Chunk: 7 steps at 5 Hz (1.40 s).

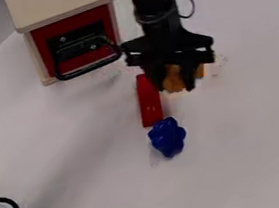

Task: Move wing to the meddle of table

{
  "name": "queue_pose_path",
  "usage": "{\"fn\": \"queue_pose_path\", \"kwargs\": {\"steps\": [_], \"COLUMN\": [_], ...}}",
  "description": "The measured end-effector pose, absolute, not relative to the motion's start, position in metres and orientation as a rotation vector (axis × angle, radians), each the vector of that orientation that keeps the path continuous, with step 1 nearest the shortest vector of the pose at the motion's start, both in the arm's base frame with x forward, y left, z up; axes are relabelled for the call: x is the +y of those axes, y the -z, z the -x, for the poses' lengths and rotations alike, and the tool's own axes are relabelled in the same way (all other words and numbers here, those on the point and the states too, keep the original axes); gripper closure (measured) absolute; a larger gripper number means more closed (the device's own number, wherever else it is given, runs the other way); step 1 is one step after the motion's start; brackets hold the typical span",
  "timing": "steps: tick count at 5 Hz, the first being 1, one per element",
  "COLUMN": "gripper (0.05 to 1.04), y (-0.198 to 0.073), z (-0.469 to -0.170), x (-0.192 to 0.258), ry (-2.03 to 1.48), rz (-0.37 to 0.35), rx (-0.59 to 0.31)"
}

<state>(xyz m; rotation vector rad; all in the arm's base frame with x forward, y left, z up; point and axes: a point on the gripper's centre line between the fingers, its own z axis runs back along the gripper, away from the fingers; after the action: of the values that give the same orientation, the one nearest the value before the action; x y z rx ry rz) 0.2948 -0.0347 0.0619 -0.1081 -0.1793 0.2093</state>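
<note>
Black pincer (176, 88), spread above a white counter (248, 127). An orange-brown piece (173, 78), probably the wing, shows between and just behind its fingers, seemingly lying crosswise, so gripping may need realignment. A red bar (149, 101) lies beside the pincer.

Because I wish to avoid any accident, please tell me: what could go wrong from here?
The red block lies close beside the claw, so a sideways move might knock it. Pushed toward the camera, the red block could bump the blue piece at its near end. The claw also hides part of the orange piece, so a poor grip might go unnoticed from this view.
</note>
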Motion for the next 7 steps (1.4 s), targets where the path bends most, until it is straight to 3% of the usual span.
{"fn": "queue_pose_path", "kwargs": {"steps": [3, 4, 5, 6, 7], "gripper": [0.555, 0.555, 0.478, 0.195, 0.082], "y": [-0.006, -0.003, -0.003, -0.004, -0.006], "z": [-0.322, -0.334, -0.336, -0.333, -0.329], "x": [-0.081, -0.081, -0.081, -0.081, -0.078], "ry": [-0.170, -0.178, -0.175, -0.170, -0.160], "rz": [0.168, 0.175, 0.173, 0.178, 0.159], "rx": [-0.117, -0.126, -0.113, -0.102, -0.100]}}
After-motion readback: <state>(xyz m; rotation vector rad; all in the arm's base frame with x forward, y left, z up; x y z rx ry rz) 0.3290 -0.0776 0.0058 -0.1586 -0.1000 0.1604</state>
